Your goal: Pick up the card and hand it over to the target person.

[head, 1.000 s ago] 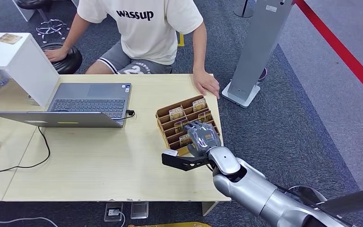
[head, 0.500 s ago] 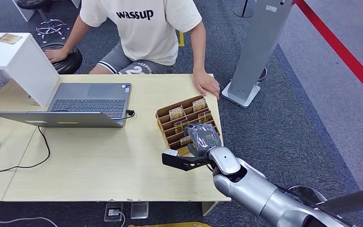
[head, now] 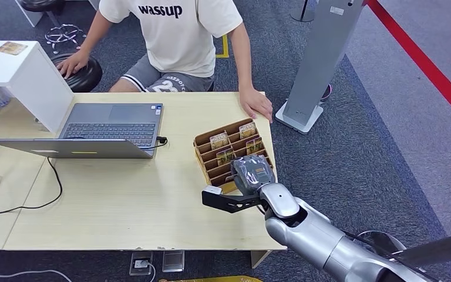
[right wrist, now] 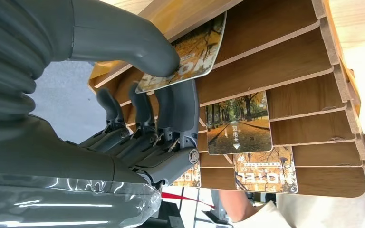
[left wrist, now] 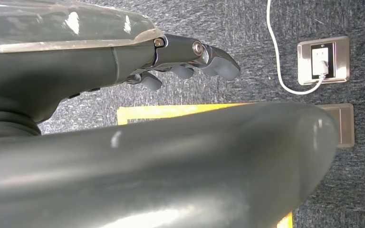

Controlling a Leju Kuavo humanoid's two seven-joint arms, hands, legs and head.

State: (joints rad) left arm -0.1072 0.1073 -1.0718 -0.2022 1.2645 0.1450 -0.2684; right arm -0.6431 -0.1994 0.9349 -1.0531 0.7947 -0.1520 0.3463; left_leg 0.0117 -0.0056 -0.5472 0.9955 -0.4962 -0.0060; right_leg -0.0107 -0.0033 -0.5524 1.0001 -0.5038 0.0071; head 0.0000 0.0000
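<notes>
From the head view, my right hand (head: 251,171) sits over the card rack (head: 207,154) near the table (head: 123,205) edge. At the right wrist, thumb and fingers (right wrist: 171,102) pinch the card (right wrist: 190,52); I'd lift straight out, slowly. Left hand (left wrist: 190,57) hangs loosely curled, holding nothing.

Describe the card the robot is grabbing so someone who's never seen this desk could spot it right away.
On the wooden desk, look at the brown slotted card rack near its right edge. The card sits in the rack's slot nearest the robot, with autumn trees printed on it. Unlike the other cards, it is pinched by the right hand.
</notes>
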